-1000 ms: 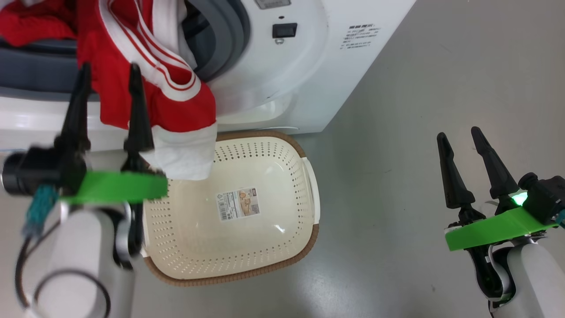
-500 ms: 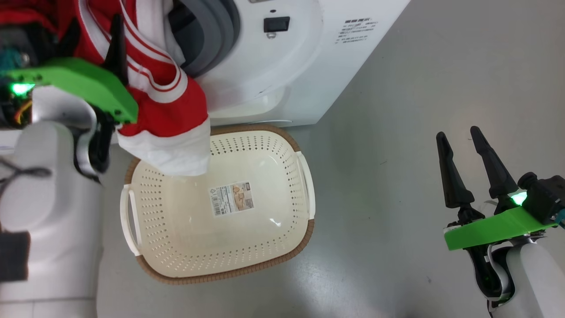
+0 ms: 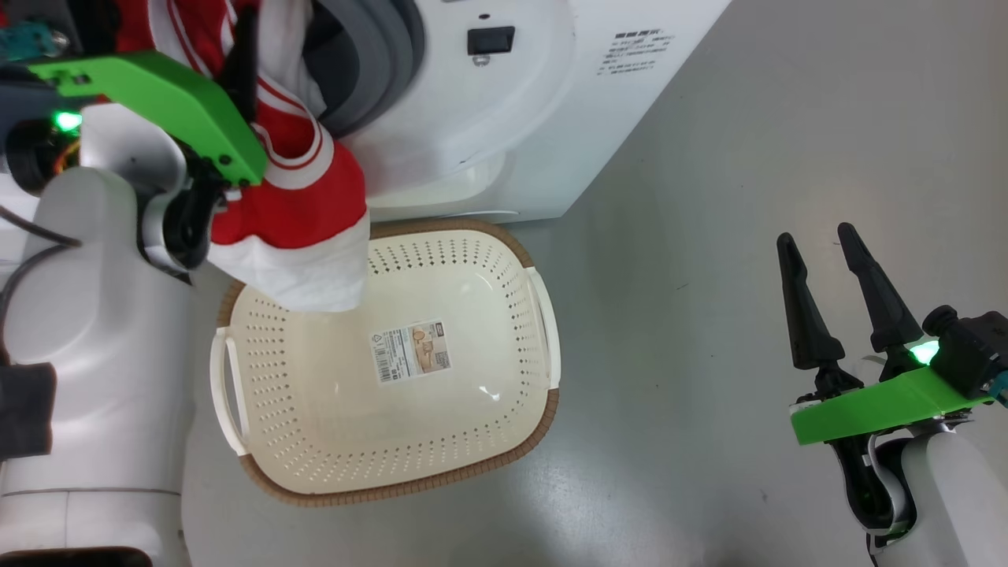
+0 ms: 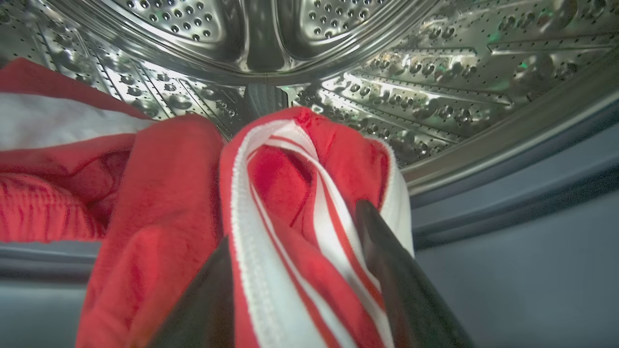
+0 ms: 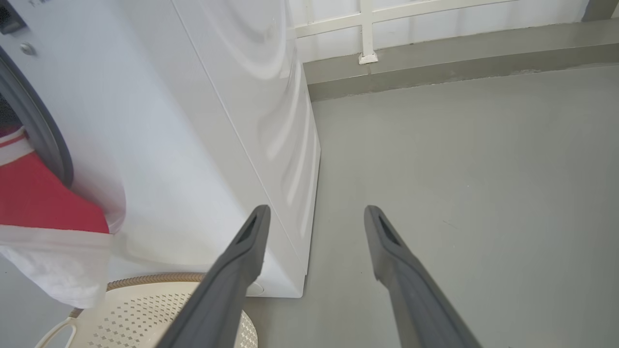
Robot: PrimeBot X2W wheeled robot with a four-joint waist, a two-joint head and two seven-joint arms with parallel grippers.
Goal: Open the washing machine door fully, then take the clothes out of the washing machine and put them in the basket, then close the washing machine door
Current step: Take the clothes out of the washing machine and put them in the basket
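Reaching down into the washing machine (image 3: 551, 118), the left hand (image 4: 292, 222) had come wide open around the clothes (image 4: 169, 217), gripping nothing yet, ready to squeeze.

— What stands on the smooth grey floor (image 3: 709, 260)?
— A big white front-loading washing machine (image 3: 551, 118), and just before it a small cream perforated plastic basket (image 3: 480, 429) with a brown woven-look rim and white side handles, upright, mouth up.
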